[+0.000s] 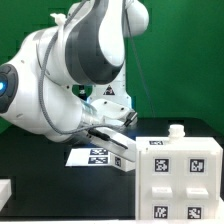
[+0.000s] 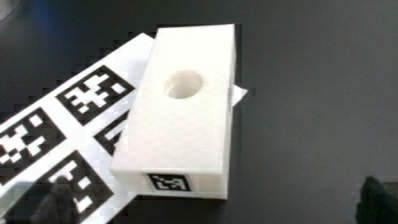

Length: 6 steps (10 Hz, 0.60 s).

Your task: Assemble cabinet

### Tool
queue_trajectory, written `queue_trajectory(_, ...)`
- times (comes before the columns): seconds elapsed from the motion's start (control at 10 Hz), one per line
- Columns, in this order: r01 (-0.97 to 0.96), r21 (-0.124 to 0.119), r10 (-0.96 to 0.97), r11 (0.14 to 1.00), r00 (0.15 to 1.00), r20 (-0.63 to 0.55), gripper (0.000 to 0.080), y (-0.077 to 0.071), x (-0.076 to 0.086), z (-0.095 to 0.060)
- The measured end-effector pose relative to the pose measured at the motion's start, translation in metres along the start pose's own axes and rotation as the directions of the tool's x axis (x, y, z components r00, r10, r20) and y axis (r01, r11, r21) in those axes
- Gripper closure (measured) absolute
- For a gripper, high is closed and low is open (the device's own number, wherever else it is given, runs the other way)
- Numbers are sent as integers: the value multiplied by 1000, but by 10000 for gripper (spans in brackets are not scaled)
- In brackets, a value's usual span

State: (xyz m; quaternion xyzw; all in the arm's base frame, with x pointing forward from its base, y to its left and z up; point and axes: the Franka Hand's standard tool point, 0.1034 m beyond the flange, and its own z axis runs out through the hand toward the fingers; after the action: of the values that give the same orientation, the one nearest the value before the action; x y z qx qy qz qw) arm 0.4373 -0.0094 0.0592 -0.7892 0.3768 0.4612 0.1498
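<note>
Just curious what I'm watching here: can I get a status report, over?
End effector open, empty, above small white block. Block lies flat across marker board edge. Cabinet box stands apart. No obstruction seen.

We see a white cabinet box bearing black-and-white square tags, a similarly tagged white marker board, and a black table.

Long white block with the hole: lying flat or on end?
Lying flat: the block rests lengthwise partly over the marker board, hole facing up.
</note>
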Motion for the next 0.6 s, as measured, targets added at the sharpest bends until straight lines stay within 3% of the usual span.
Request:
queue_trajectory(0.3, -3, 11, 3, 1000, 1000, -3, 4, 3, 4, 3)
queue_trajectory(0.5, -47, 48, 47, 998, 999, 1, 4, 16, 17, 31)
queue_trajectory(0.6, -72, 80, 71, 994, 997, 17, 4, 16, 20, 46)
